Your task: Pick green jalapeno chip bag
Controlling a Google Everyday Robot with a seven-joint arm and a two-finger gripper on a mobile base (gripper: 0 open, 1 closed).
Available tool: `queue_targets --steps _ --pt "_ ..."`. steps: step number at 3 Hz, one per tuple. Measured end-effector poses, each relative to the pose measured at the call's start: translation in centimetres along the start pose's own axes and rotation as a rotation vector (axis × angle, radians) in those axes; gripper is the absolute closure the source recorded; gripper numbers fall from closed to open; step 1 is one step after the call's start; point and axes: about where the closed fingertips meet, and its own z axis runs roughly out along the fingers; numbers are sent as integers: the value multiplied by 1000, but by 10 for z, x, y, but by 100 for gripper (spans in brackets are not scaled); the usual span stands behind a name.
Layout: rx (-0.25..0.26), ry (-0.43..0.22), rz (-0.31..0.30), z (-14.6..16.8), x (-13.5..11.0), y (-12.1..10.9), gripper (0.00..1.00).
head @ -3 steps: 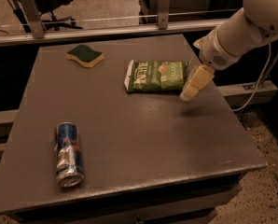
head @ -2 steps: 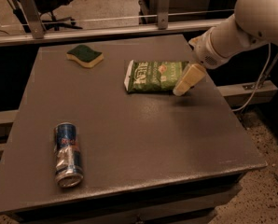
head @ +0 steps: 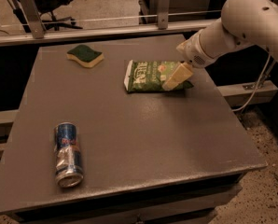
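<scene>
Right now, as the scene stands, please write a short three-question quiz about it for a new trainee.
1. True or false: the dented blue and silver drink can lies on its side on the grey table.
2. Which thing is nearest the cream-coloured gripper? A) the drink can B) the green-topped yellow sponge C) the flat crinkly green chip bag with white lettering
3. Fill in: the gripper is over the chip bag's ____ end, as the camera sees it.
Key: 1 true; 2 C; 3 right.
</scene>
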Motion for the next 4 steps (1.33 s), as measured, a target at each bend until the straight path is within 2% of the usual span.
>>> queue_targets --steps 2,3,4 --pt "-18 -19 18 -4 -4 8 65" --pt "9 -53 5 -26 -16 12 88" --pt "59 -108 -13 -58 -39 9 100"
